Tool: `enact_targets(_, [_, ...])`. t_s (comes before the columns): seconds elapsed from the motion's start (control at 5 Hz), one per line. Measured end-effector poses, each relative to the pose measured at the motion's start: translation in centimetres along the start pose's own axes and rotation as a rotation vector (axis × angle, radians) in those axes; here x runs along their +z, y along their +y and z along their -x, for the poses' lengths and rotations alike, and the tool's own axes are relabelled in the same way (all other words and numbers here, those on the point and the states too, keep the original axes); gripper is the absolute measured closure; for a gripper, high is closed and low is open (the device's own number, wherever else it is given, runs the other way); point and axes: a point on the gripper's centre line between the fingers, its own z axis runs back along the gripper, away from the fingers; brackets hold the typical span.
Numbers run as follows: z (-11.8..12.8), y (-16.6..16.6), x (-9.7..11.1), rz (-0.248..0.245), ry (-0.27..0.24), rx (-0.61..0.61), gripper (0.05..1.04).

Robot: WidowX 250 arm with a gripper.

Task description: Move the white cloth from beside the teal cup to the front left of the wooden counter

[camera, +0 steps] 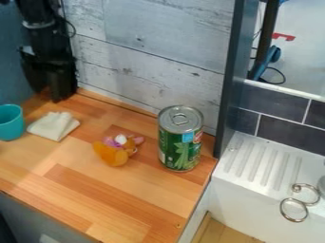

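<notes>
Leftmost, a teal cup (pixel 11 122) stands upright on the wooden counter (pixel 120 199), its open mouth up, in front of the claw (pixel 59 98) and off to its left. Just beside the cup, between it and the claw's right side, lies a white cloth (pixel 53 126), the thing nearest the claw. The cloth is flat on the wood, a little in front of the claw, bunched into a small raised peak on the side toward it. Its long axis runs roughly left to right, and one corner points away from the claw, toward the counter's front edge.

The claw itself hangs pointing down at the back left of the counter, near the grey board wall (pixel 152 61). Whether it is open or shut I cannot tell, and nothing can be seen in its hold.

To the right of the claw and farther forward, a small orange toy (pixel 113 154) with purple and pink parts lies with its rounded orange end toward the lower left. Well apart from the claw, farther right, a green can (pixel 179 147) stands upright, its long axis vertical and its ring-pull lid facing up. Past a dark post (pixel 230 71) is a white sink (pixel 238 190) with a ridged top and curled metal rings (pixel 293 219).
</notes>
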Motion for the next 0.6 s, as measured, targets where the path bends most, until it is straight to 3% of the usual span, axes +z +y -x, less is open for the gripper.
enact_targets(0.2, [-1.3,0.7,-1.9,-0.007,0.015,-0.024,0.079])
enact_targets(0.6, [-0.9,2.9,-5.7,0.003,0.101,-0.025,0.079])
